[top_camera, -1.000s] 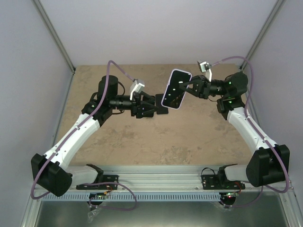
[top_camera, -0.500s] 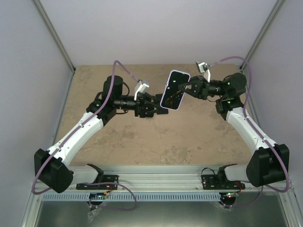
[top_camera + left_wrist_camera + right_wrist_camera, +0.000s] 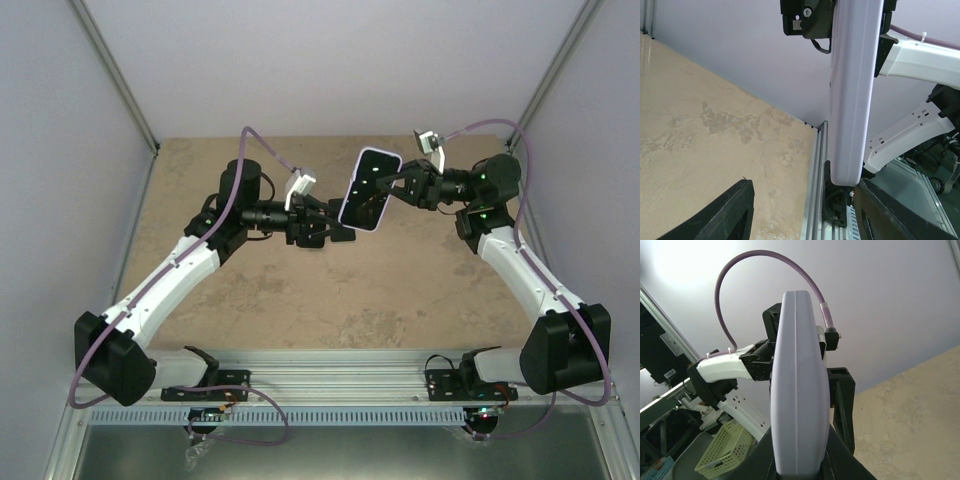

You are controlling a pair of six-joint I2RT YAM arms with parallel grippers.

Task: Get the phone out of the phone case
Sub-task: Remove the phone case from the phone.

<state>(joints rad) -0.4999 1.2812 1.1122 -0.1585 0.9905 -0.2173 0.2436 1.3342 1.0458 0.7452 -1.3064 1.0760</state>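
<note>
Gripping the phone case [image 3: 368,188] aloft in clamped right fingers [image 3: 400,186]; straddling its lower end with partly open, empty left fingers [image 3: 735,215]; likely needing a pinch there next to start peeling

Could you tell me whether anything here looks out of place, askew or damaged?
Nothing stands out. The cased phone is held tilted above the table by the right gripper, and the left gripper is open beside its lower end. No damage shows.

White-shelled left arm [image 3: 170,275] and right arm [image 3: 520,262], chunky black joints, black left-gripper fingers [image 3: 730,212], looping purple cables [image 3: 255,140], green lights [image 3: 484,178] glowing.
</note>
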